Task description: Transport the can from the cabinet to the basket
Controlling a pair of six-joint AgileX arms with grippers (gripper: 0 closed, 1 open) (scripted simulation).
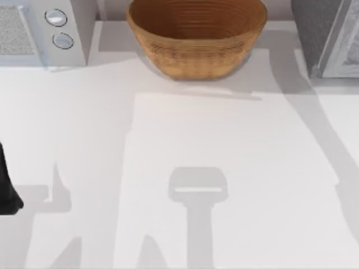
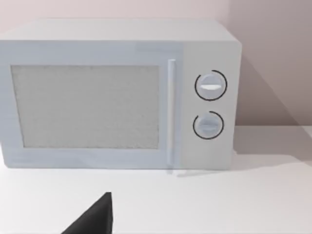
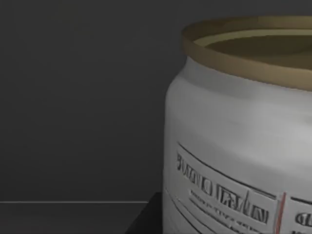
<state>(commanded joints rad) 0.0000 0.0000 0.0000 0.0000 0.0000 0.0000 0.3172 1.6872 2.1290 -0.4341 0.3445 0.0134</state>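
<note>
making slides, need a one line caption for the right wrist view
Right wrist camera close on the upright white can, gold rim on top, against a dark grey interior.

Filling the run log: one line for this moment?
can: close before right wrist camera, dark surroundings | basket: empty | cabinet: table's right | left arm: parked left

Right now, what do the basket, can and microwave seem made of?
Basket: woven wicker, matte tan, ribbed inside. Can: probably painted metal, white body with dull gold rim. Microwave: smooth white casing, plastic or enamelled metal, with a speckled door panel.
</note>
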